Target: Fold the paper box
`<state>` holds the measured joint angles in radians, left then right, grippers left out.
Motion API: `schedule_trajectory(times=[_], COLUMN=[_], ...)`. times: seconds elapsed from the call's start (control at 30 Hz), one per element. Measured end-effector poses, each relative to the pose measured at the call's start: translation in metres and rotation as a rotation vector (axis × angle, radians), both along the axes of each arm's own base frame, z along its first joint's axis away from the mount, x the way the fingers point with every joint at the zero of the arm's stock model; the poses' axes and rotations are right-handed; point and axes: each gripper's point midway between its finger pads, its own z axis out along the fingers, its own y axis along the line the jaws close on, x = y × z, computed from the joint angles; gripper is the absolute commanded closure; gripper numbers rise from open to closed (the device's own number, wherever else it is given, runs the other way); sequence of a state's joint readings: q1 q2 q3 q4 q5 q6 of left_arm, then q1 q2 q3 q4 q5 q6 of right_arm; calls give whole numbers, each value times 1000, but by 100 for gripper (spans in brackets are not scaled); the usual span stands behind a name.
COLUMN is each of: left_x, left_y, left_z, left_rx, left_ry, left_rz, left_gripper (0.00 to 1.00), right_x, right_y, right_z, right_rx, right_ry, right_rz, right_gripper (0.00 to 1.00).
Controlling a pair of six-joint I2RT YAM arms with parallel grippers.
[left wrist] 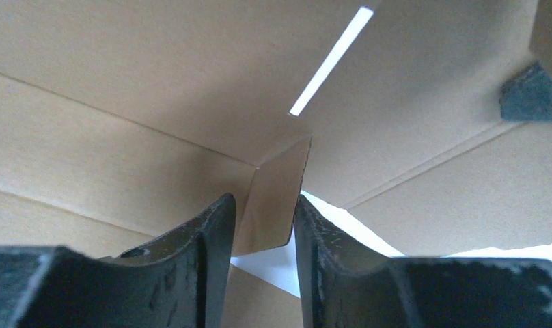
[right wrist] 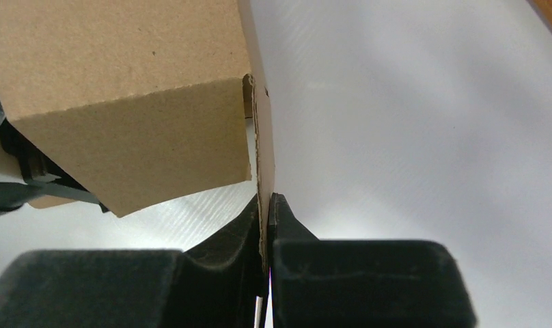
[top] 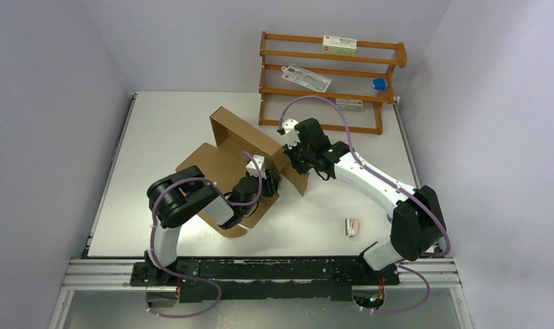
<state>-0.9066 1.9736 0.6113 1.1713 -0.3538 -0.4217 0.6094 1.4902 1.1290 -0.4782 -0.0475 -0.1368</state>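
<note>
The paper box (top: 241, 154) is brown corrugated cardboard, half-formed, with two walls standing and flaps spread on the white table. My left gripper (top: 269, 182) is at the box's near right corner. In the left wrist view, its fingers (left wrist: 212, 225) stand apart with a small corner flap (left wrist: 273, 198) between them, and box panels (left wrist: 157, 82) fill the view. My right gripper (top: 288, 147) is shut on the edge of the upright right panel. In the right wrist view it (right wrist: 265, 198) pinches that thin panel edge (right wrist: 263, 137), with a folded panel (right wrist: 123, 68) to the left.
A wooden rack (top: 329, 82) stands at the back right, holding small cartons (top: 339, 45), a packet and a blue item (top: 379, 83). A small pale object (top: 352, 227) lies on the table near the right arm's base. Grey walls close in the sides.
</note>
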Motion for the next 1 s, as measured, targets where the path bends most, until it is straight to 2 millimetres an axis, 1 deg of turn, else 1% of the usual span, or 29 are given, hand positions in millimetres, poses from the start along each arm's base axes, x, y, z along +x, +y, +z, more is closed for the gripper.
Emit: schedule_trajectory(times=[0.13, 0.23, 0.37, 0.53, 0.77, 0.9, 1.0], left_x=[-2, -1, 5, 16, 18, 16, 14], left_y=[2, 3, 8, 22, 22, 20, 19], left_z=[-5, -5, -6, -8, -10, -18, -20], left_rx=[-19, -33, -60, -86, -105, -105, -109], left_ry=[22, 32, 50, 76, 92, 111, 123], left_rz=[1, 5, 27, 64, 61, 51, 46], left_gripper=[67, 70, 71, 71, 71, 72, 72], right_x=[0, -2, -3, 0, 2, 7, 8], right_y=[5, 8, 11, 12, 13, 18, 17], right_z=[0, 0, 2, 4, 4, 4, 3], right_rx=[16, 24, 19, 30, 57, 56, 44], right_ry=[12, 17, 5, -2, 35, 39, 35], right_rz=[-56, -104, -160, -229, -341, -382, -421], right_gripper=[94, 94, 95, 95, 95, 94, 93])
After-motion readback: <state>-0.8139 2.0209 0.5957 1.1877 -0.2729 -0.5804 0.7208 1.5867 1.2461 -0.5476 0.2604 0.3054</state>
